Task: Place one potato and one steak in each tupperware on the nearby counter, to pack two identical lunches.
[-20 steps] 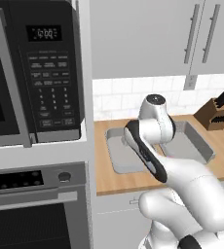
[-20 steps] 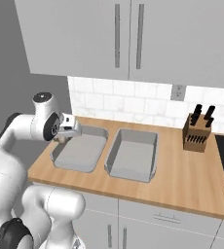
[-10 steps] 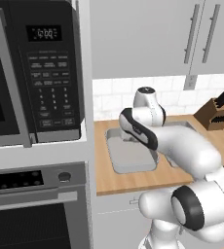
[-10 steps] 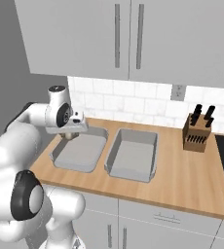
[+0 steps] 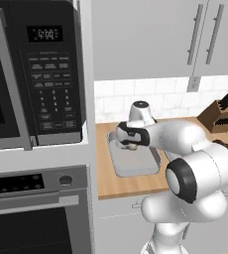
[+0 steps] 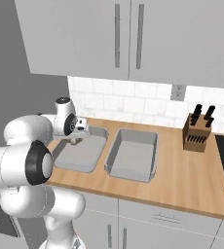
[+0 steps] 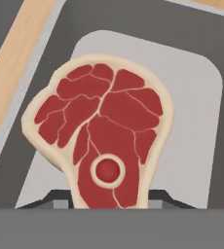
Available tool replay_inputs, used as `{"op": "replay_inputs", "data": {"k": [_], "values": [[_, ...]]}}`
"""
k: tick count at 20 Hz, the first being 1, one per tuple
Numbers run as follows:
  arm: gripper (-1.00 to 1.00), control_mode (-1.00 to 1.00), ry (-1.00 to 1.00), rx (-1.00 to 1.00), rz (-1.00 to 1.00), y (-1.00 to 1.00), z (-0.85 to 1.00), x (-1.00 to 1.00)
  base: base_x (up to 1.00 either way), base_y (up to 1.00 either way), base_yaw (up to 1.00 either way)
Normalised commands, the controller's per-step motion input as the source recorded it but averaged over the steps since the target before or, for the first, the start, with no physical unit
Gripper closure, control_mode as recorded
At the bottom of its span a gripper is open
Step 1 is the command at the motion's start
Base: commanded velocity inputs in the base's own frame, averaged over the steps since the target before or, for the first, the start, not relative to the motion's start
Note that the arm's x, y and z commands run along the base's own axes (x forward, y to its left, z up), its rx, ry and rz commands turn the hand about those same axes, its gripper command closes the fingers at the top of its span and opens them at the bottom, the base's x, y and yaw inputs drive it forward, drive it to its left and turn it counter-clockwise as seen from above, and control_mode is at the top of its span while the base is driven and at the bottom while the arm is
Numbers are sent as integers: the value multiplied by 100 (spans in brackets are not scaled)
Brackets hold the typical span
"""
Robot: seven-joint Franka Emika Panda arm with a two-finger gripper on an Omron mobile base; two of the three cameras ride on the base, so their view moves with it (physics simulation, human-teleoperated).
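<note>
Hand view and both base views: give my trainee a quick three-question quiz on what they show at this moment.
1. True or false: the fingers hold the steak above a tupperware.
2. Multiple choice: the knife block stands on the counter
A) between the two trays
B) to the right of both trays
C) inside the near tray
3. Fill in: the tupperware that the gripper is not over holds ____.

Key:
1. True. In the hand view the steak hangs from the gripper over the grey tray.
2. B.
3. Nothing; it looks empty.
</note>
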Motion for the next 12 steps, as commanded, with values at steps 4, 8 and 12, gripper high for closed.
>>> {"op": "replay_inputs", "data": {"k": [4, 8, 12], "values": [[100, -100, 0, 0, -3, -11, -39, 0, 0, 0, 0], [100, -100, 0, 0, -2, -1, -49, 0, 0, 0, 0], [100, -100, 0, 0, 0, 0, -42, 0, 0, 0, 0]]}}
